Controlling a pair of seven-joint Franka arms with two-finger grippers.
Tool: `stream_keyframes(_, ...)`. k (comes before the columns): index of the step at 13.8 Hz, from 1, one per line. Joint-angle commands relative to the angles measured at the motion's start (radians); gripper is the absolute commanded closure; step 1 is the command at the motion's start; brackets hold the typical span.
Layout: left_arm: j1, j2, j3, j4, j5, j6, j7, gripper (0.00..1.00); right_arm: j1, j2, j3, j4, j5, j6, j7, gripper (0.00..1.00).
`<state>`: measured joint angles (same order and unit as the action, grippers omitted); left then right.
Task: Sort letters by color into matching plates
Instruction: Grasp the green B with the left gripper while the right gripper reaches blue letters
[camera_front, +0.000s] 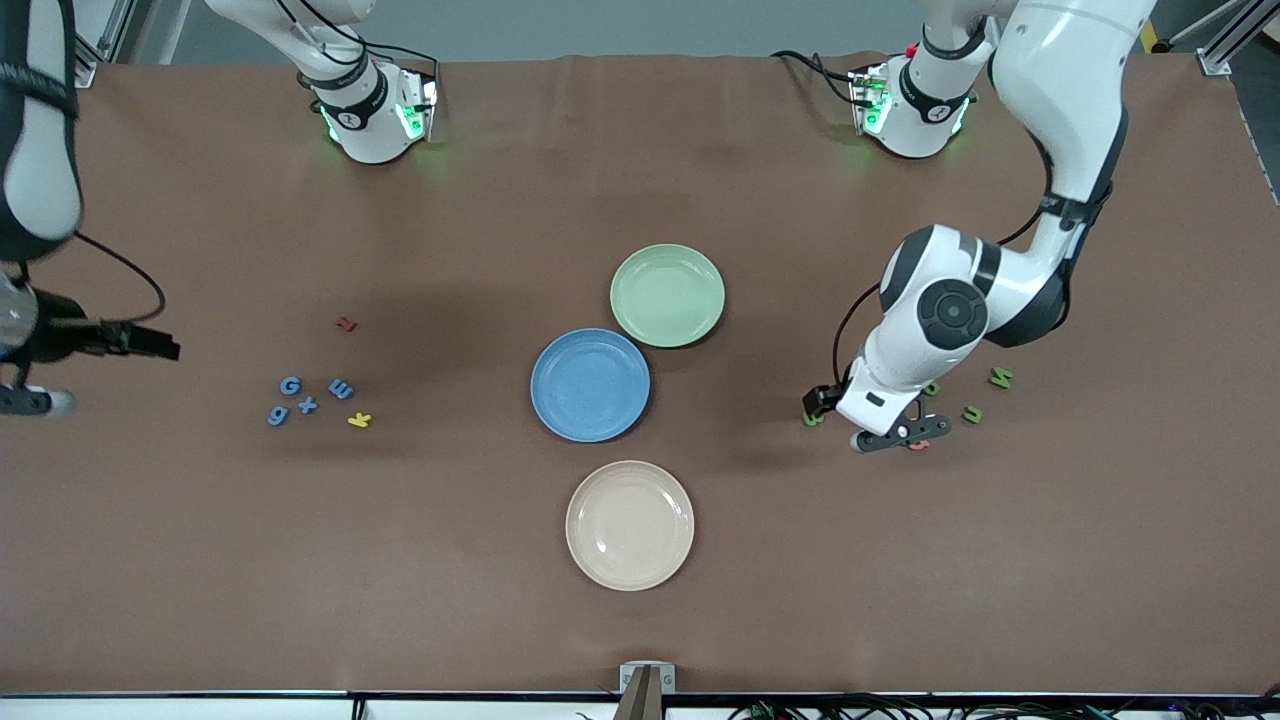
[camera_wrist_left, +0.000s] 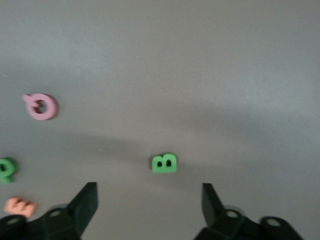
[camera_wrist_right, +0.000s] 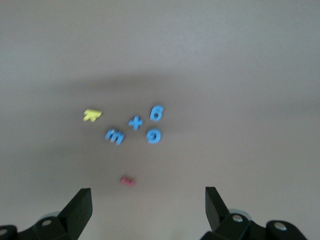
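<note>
My left end effector (camera_wrist_left: 150, 205) is low over the worktop (camera_front: 760, 600) at the left arm's end, fingers spread, nothing between them. The green B (camera_wrist_left: 164, 163) lies flat on the worktop just ahead of the fingertips. Other green letters (camera_front: 1000, 377) lie close by, with a pink Q (camera_wrist_left: 42, 106) and an orange piece (camera_wrist_left: 20, 206) among them. Right end effector (camera_wrist_right: 148, 207) moves, also spread and empty, high over the blue letters (camera_wrist_right: 135, 122).

Both target plates, green plate (camera_front: 667, 295) and blue plate (camera_front: 590, 384), are mid-worktop and empty.

Judgement: B looks light, stiff, thin. Pinch across its flat sides, fingertips right down at the surface; it may skid.
</note>
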<state>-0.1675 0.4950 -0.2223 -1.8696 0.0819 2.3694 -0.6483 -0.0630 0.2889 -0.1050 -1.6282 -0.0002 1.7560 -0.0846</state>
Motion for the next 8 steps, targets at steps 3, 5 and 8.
stream_keyframes(3, -0.021, 0.108, 0.006, 0.004, 0.033, 0.097, -0.057, 0.21, -0.014, 0.094, 0.013, -0.119, -0.014, 0.241, -0.003, 0.0)
stream_keyframes(5, -0.021, 0.132, 0.006, 0.006, 0.047, 0.111, -0.073, 0.24, -0.012, 0.156, 0.015, -0.104, -0.004, 0.264, -0.003, 0.0)
stream_keyframes(8, -0.023, 0.146, 0.008, 0.007, 0.049, 0.113, -0.074, 0.27, -0.012, 0.242, 0.015, -0.088, 0.002, 0.342, 0.006, 0.01)
